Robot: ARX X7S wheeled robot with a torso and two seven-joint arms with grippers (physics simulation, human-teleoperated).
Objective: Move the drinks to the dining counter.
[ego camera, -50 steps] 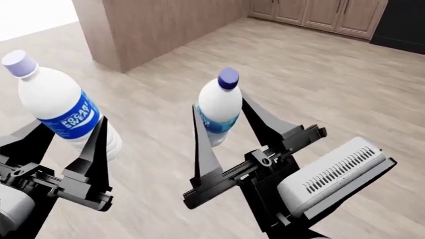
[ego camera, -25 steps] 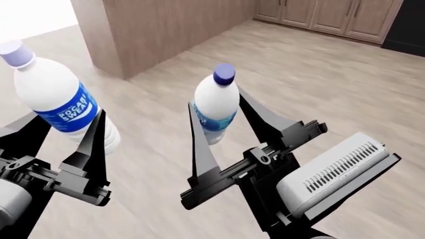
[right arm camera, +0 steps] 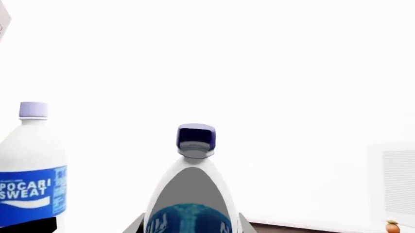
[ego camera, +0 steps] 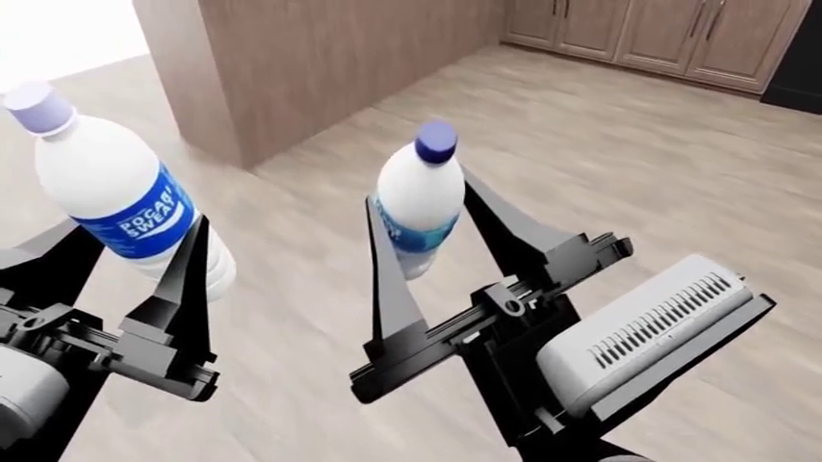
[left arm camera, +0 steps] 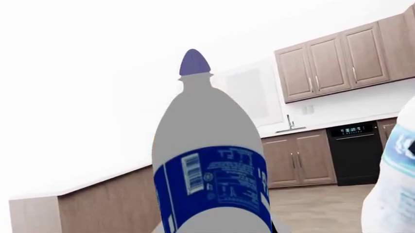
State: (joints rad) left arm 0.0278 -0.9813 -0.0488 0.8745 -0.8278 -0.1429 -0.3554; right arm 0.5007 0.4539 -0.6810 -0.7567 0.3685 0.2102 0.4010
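Note:
The bigger milky-white drink, with a blue Pocari Sweat label and lilac cap, stands upright in my left gripper, which is shut on its lower body. The slimmer drink, with a dark blue cap, stands upright in my right gripper, also shut on it. Both are held in the air above the floor. The left wrist view is filled by the bigger bottle, with the slim one at the edge. The right wrist view shows the slim bottle between black fingers, with the Pocari bottle beside it. The dining counter is in view ahead on the left.
A tall wood-panelled block stands ahead on the left, its corner close to the bottles. Wooden base cabinets and a black appliance line the far wall. Light plank floor lies below. A black dishwasher shows under the wall cabinets.
The floor, panelled block and cabinets have slid down and right in the head view, so the view has shifted. Both bottles stay gripped in nearly the same places.

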